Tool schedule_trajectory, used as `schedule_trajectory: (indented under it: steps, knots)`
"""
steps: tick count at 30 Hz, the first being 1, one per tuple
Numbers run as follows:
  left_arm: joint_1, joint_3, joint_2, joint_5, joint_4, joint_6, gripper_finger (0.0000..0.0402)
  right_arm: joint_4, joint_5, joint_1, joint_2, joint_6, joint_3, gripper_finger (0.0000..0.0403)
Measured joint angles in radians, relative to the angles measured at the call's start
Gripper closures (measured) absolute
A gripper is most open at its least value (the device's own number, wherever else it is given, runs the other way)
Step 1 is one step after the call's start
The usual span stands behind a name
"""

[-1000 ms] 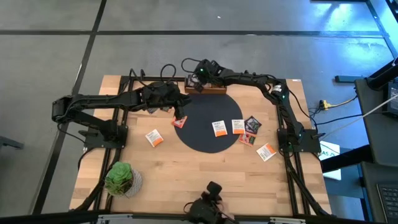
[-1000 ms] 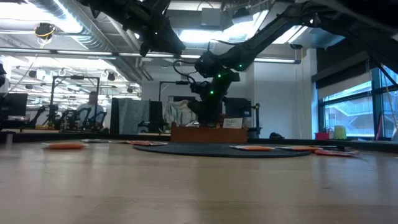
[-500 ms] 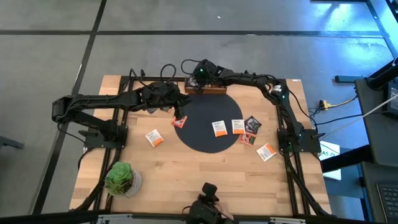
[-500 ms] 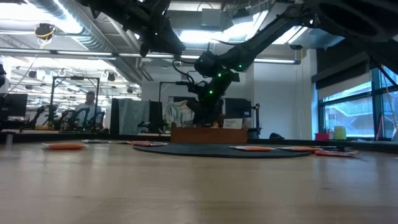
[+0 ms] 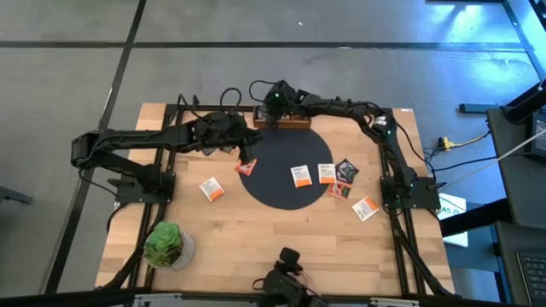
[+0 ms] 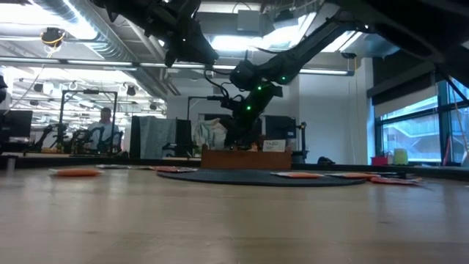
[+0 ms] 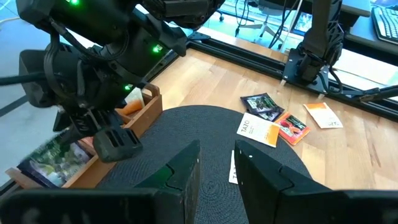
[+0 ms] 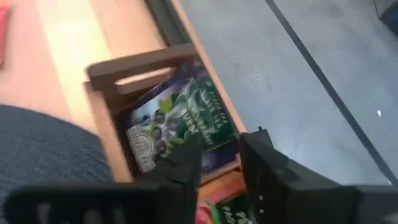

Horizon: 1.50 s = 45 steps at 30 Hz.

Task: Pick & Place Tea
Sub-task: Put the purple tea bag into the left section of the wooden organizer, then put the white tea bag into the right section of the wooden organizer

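Tea packets lie on and around the black round mat [image 5: 281, 183]: orange ones [image 5: 299, 176] [image 5: 326, 173], a dark one [image 5: 346, 169], red ones [image 5: 246, 167] [image 5: 339, 189], and orange ones on the wood [image 5: 212, 189] [image 5: 365, 207]. A wooden box [image 5: 294, 124] stands at the mat's far edge and holds a dark green packet [image 8: 180, 124]. My right gripper [image 8: 217, 163] hangs open just over that packet, slanting down; whether a tip touches it, I cannot tell. My left gripper [image 7: 217, 168] is open with nothing in it, raised over the mat's left edge [image 5: 247, 156].
A green plant [image 5: 166, 245] stands at the near left corner. The black arm frames [image 5: 401, 192] run along both sides of the table. More packets show in the box beside the right gripper [image 7: 134, 102]. Bare wood lies at the near side [image 5: 290, 226].
My right gripper has turned a little on the spot above the wooden box. My left arm has kept still, and the packets on the mat lie where they were.
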Motion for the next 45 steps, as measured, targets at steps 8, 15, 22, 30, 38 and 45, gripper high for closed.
schedule_trajectory:
  steps: [8, 15, 22, 30, 38, 45]
  knots:
    - [0.0, 0.0, 0.0, 0.0, 0.0, 0.0, 0.0306, -0.043, -0.013, -0.027, -0.001, 0.054, 0.026, 0.0209]
    - [0.0, 0.0, 0.0, 0.0, 0.0, 0.0, 0.0306, -0.156, -0.21, -0.031, -0.029, 0.068, 0.117, 0.0197]
    - [-0.005, 0.0, 0.0, 0.005, -0.002, 0.0, 0.0306, -0.447, -0.577, -0.031, -0.161, 0.041, 0.159, 0.0206]
    - [-0.039, 0.001, 0.06, 0.017, 0.011, -0.005, 0.0306, -0.846, -0.959, -0.039, -0.236, -0.157, 0.122, 0.0207]
    - [-0.116, 0.001, 0.182, 0.006, 0.129, -0.055, 0.0306, -0.55, -0.824, -0.041, -0.494, 0.03, -0.327, 0.0207]
    - [-0.147, 0.001, 0.313, 0.005, 0.361, -0.073, 0.0306, -0.116, -0.588, 0.005, -0.874, 0.189, -0.776, 0.0207]
